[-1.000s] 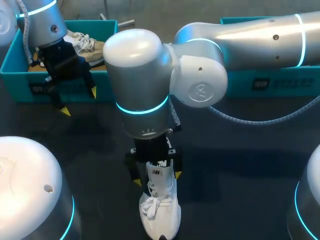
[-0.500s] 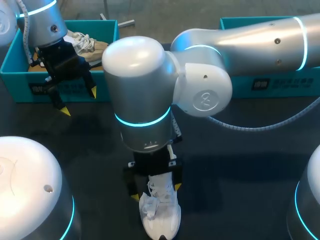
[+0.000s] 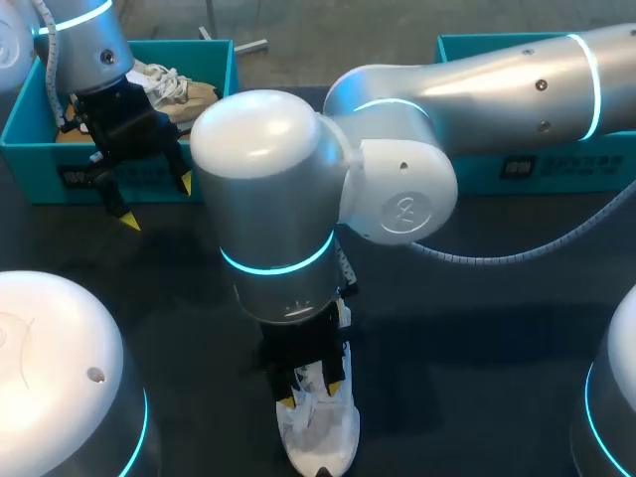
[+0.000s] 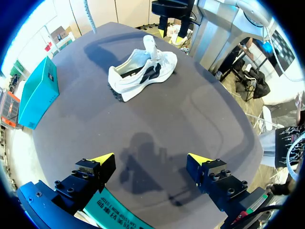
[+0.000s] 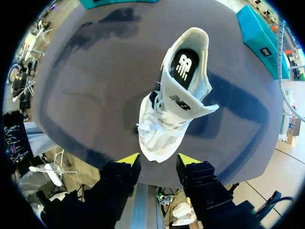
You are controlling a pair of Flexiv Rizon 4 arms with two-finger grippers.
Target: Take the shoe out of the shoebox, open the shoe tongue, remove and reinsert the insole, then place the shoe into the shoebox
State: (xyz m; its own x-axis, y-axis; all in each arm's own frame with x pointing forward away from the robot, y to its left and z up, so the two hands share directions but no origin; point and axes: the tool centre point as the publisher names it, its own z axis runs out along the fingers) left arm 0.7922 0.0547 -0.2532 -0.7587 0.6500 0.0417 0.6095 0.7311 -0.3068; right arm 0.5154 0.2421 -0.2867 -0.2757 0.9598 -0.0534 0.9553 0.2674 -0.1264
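the white shoe (image 5: 174, 102) stands on its sole on the table (image 4: 157, 119), well apart from the shoebox (image 3: 35, 149). the right gripper (image 5: 158, 161) hovers over its laces, fingers narrowly parted and empty; the left gripper (image 4: 150, 160) gapes wide. the shoe is probably light and soft, best pinched at the tongue.

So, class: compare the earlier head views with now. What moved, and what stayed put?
The right gripper slid along the white shoe from its heel end toward the laces, open and holding nothing. The shoe, the left gripper and the teal shoebox stayed put.
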